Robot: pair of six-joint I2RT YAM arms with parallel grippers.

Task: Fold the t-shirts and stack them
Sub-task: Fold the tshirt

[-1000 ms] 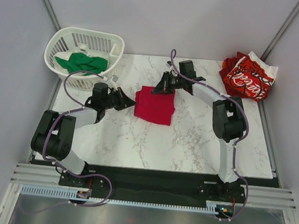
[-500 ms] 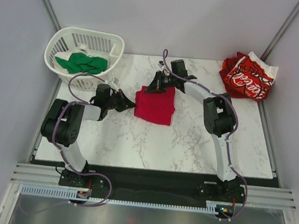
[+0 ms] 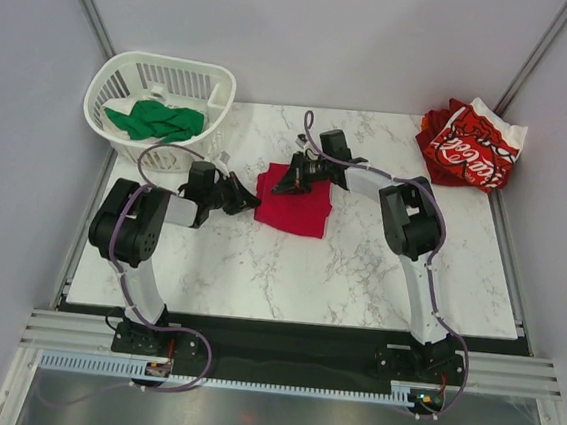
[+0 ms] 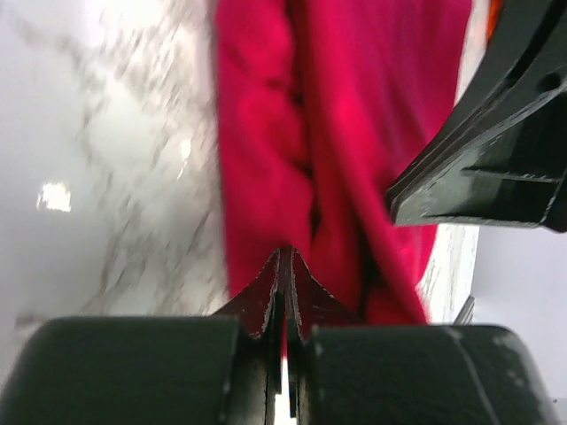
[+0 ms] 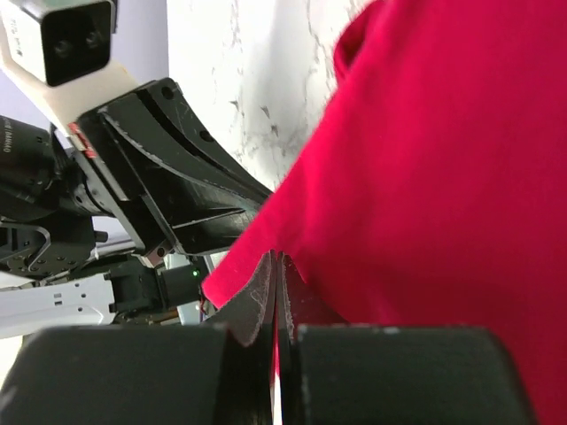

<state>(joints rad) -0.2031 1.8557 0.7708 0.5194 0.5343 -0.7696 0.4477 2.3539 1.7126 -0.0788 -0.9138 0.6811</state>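
crimson t-shirt (image 3: 299, 206) is being kept as a folded, roughly rectangular bundle near the middle of the marble surface (image 3: 359, 265), between the two arms. its left edge is being approached from above by the left tool (image 3: 255, 204), whose fingers are being kept shut and empty; in the left wrist view no cloth is being shown between the closed fingertips, with rumpled folds of the shirt lying just beyond them. the far left part of the same shirt is being hovered over by the right tool (image 3: 279, 187), its fingers likewise shut and empty, and in the right wrist view the red cloth is being seen spreading away from the tips while the black left tool is being shown just beside it. the two tools are being held near each other along the shirt's left side. green t-shirt (image 3: 157, 120) is being kept crumpled inside the white slatted basket (image 3: 116, 71) at the far left corner. red-and-white t-shirt (image 3: 470, 148) with white script lettering is being left in a loose heap at the far right corner, well apart from both tools.
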